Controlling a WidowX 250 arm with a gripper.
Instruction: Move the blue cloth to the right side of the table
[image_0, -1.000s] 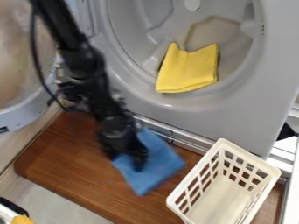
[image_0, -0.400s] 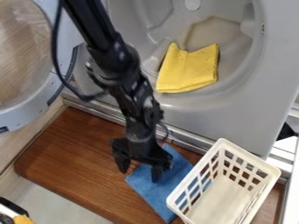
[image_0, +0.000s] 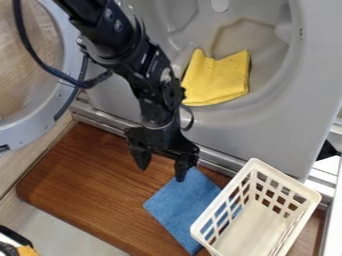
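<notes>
Plainly, in the camera view, the black two-finger claw (image_0: 161, 172) hangs just left of the middle of the frame with its fingers spread wide apart and nothing gripped between them. The black jointed arm (image_0: 120, 50) comes down to it from the upper left, with a dark cable (image_0: 50, 71) looping alongside.

The blue cloth (image_0: 177, 205) lies flat and roughly square-cornered at the lower centre of the frame, on the right-hand part of the brown wooden surface (image_0: 87, 175). One claw tip overlaps the cloth's upper corner in the picture; whether they touch, I cannot tell. The cloth's right side runs up to the white plastic basket (image_0: 250, 230) at the lower right, and some blue shows through the basket's slotted wall.

Above, the grey front of a machine (image_0: 280, 125) takes up the upper centre and right of the frame, and a folded yellow cloth (image_0: 217, 77) rests within its round opening. The machine's round, grey-rimmed door (image_0: 20, 130) stands open at the upper left. A metallic strip (image_0: 107, 120) runs slantwise between the machine and the surface. In the lower left corner sits a black and yellow-orange item (image_0: 25, 250), cut off by the edge.
</notes>
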